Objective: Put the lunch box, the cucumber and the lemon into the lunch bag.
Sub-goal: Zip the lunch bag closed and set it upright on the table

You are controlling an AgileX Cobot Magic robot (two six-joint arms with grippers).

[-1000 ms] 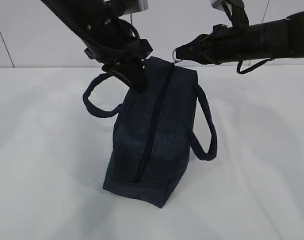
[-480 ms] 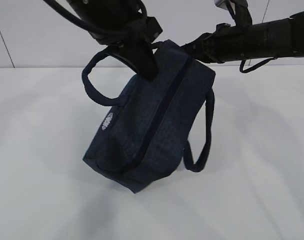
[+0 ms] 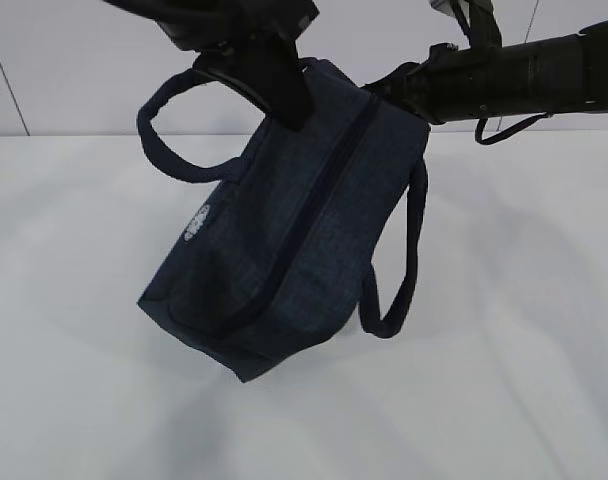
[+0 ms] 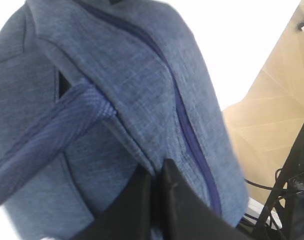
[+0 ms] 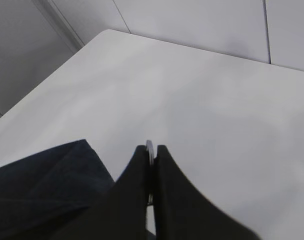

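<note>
The dark navy lunch bag (image 3: 284, 230) hangs tilted between both arms, above the white table, with its zipper (image 3: 324, 190) closed and facing the camera. A small white logo (image 3: 195, 224) shows on its left side. My left gripper (image 3: 289, 110) is shut on a fold of the bag's fabric near the top edge; its wrist view shows the left gripper (image 4: 158, 167) pinching that seam. My right gripper (image 3: 369, 88) is shut on the metal ring pull (image 5: 149, 144) at the zipper's upper end. The lunch box, cucumber and lemon are out of view.
The bag's two loop handles hang free, one handle (image 3: 159, 140) at the upper left, the other handle (image 3: 409, 260) drooping at the right. The white table (image 3: 504, 350) spreads under the bag, with a pale wall behind. The table's far edge (image 5: 67, 55) shows in the right wrist view.
The bag stood on its end on the table; my left arm has raised it and swung its lower end up and to the left, so it now hangs slanted. Both grips held.
</note>
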